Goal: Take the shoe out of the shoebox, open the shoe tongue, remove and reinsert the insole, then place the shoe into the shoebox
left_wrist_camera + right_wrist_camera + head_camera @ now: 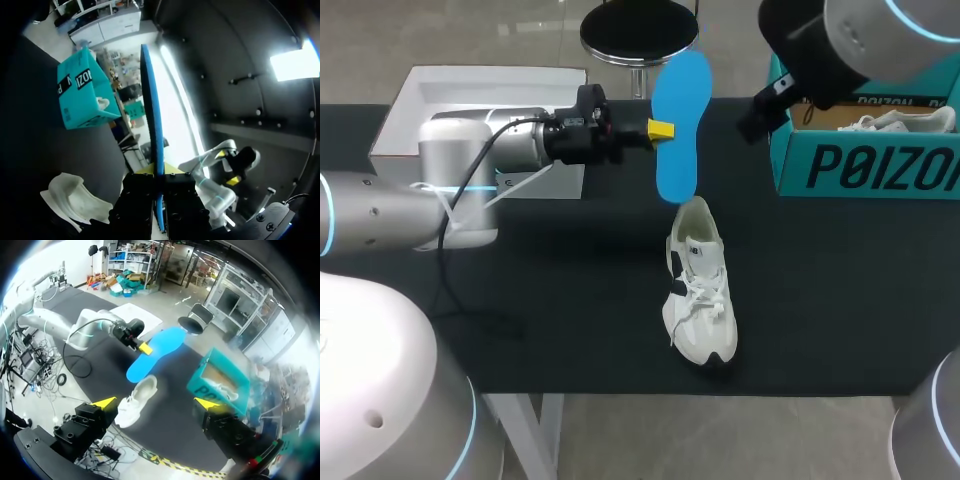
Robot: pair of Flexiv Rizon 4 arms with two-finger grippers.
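Observation:
My left gripper is shut on a blue insole, holding it in the air above the table. In the left wrist view the insole stands on edge, pinched between the fingers. A white shoe lies on the black table just below the insole, its opening toward the insole; the shoe shows beside the left gripper, and also far below in the right wrist view. My right gripper is wide open, high above the table, with nothing between its fingers. The teal shoebox stands at the far right.
A second white shoe lies inside the teal shoebox. A white box lid rests at the far left, partly behind my left arm. My right arm hangs over the box's back left corner.

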